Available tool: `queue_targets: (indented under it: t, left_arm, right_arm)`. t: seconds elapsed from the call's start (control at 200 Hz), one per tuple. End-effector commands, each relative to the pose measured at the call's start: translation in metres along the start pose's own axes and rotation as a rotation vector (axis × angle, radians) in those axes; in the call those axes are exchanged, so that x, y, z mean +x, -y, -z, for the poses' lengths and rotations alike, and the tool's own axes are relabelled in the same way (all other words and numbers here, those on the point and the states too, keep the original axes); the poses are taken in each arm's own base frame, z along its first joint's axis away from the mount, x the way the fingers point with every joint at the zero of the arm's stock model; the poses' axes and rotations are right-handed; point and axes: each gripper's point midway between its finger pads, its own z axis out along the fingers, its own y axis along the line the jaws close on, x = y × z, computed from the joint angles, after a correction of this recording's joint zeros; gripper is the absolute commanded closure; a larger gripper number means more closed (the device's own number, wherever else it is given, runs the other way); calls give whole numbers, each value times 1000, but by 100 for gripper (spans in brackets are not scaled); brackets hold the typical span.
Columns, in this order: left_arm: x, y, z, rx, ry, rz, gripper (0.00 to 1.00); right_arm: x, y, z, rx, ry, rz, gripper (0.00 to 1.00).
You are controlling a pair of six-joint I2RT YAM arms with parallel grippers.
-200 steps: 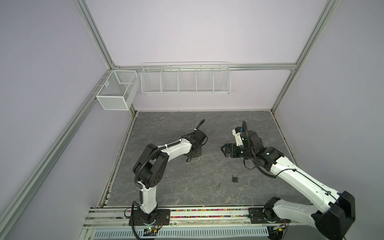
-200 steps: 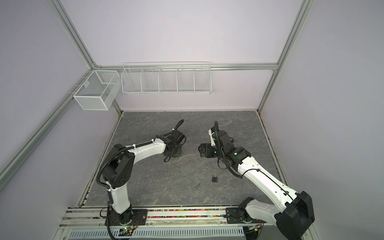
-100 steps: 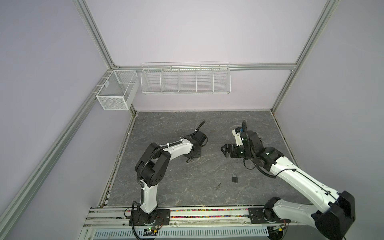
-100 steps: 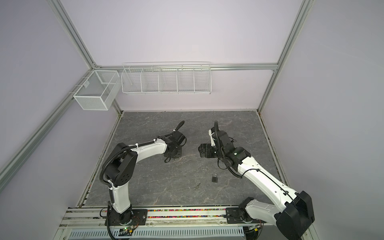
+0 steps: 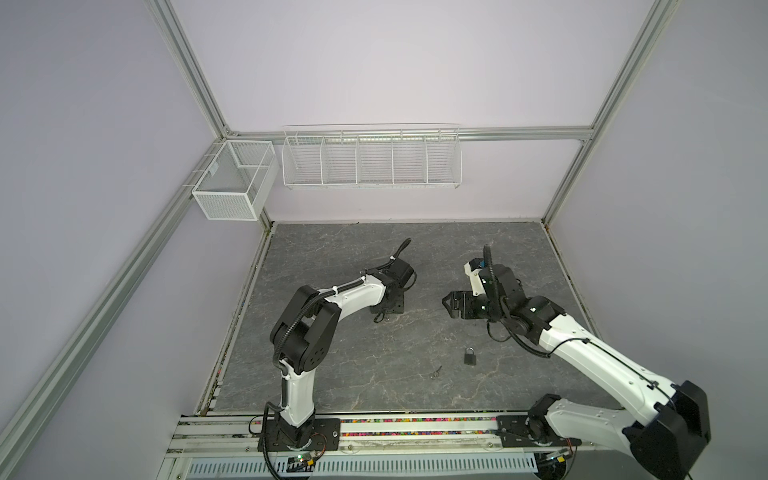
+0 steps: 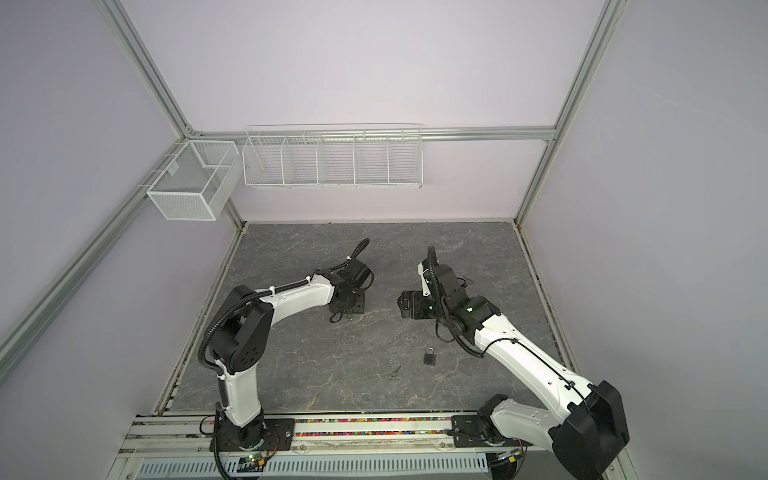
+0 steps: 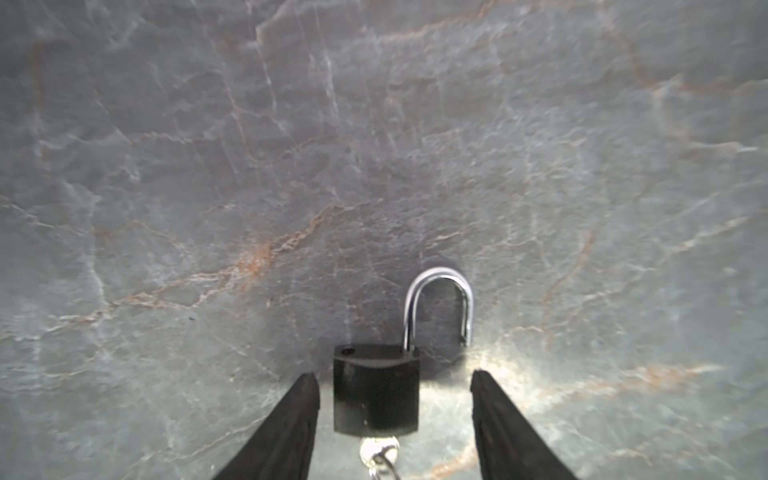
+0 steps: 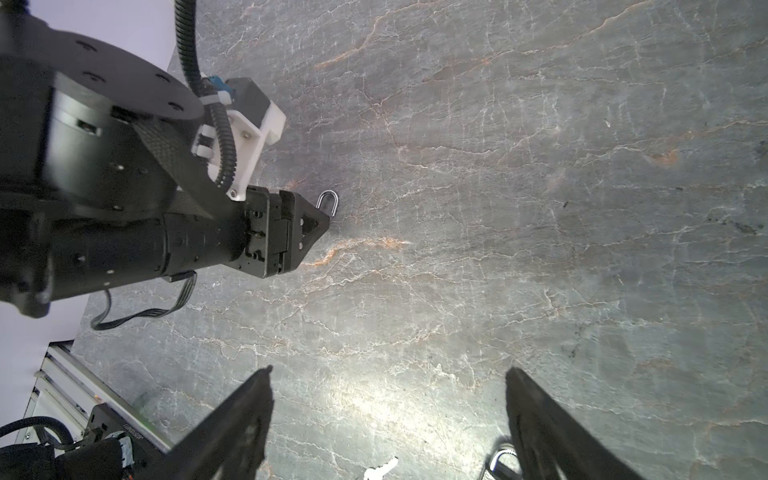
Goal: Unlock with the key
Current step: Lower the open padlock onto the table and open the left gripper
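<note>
Item: padlock (image 7: 376, 392), small, black square body, bright steel shackle (image 7: 438, 303). It lies flat on the grey marbled tabletop (image 7: 249, 166), left of the middle and well apart from every edge, directly under the left arm's tip. Condition: open. One shackle leg remains in the body, while the other has lifted clear and swung aside, leaving its socket empty. A silver key (image 7: 379, 451) is seated in the keyway at the opposite end, ring attached. Change noted: the left gripper (image 7: 392, 374), narrowed on the body a second ago, has let go. Its fingers (image 7: 291, 424) now stand moderately apart, one on each side of the body, with tabletop showing in both gaps. Both arms otherwise sit where they were. Reading: the unlocking looks done for this piece, and the release suggests the arm will next draw back. Right gripper (image 8: 388, 415): spread wide, holding nothing, poised right of the tabletop's middle and facing the left one. Also present: second padlock (image 5: 470, 356), shackle apparently seated, with a loose key (image 5: 436, 372) near it, both toward the front edge. Whether they belong to the task cannot be told.
</note>
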Motion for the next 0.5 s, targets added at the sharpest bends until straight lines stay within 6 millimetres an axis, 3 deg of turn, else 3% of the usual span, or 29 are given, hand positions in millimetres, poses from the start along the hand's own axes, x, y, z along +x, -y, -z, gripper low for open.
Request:
queue_targets:
  t: [0.0, 0.24, 0.365, 0.495]
  left_arm:
    - [-23, 2, 40, 34, 81, 31, 40]
    - [-28, -3, 97, 113, 197, 44, 40]
    - [-16, -4, 122, 189, 245, 36, 40]
    - [2, -1, 142, 308, 281, 7, 40]
  right_arm:
    - [-2, -2, 5, -14, 6, -10, 12]
    - [9, -7, 11, -40, -67, -50, 11]
    - [29, -1, 11, -6, -120, -85, 11]
    - [61, -1, 9, 13, -196, -118, 9]
